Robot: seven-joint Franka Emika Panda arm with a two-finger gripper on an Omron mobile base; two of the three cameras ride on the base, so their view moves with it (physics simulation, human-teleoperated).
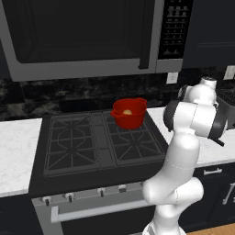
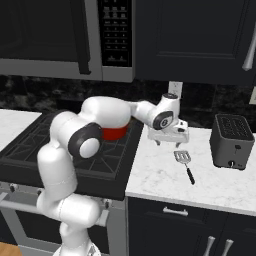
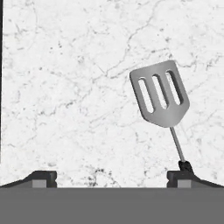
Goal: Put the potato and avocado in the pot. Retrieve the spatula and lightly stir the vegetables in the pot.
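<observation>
Left base view: the red pot (image 1: 129,112) stands on the rear right burner of the stove (image 1: 98,140), well away from your fingers. A pale yellow lump inside it reads as the potato (image 1: 127,112). You cannot tell from here whether the avocado is in the pot too.

Right base view: your gripper (image 2: 169,140) hangs over the white marble tabletop (image 2: 165,175), fingers pointing down and apart, with nothing between them. The spatula (image 2: 183,164) lies flat on the tabletop just beyond and below the fingers, its slotted blade nearest them and its dark handle running away toward the tabletop's front edge. A toaster (image 2: 229,142) sits further off, on the far side of the spatula from the fingers.

Hand view: the fingers (image 3: 180,178) stand wide apart at the bottom. The spatula (image 3: 161,97) lies off centre, its blade ahead of one finger and its thin shaft running down to that finger's tip rather than through the gap.

Risk, as a judgement: if you descend from this offset, that finger is likely to land on the shaft, pressing or flicking the spatula aside instead of straddling it. The thin, flat handle may also slip out of a shallow pinch.

No brand, label or legible writing appears.
</observation>
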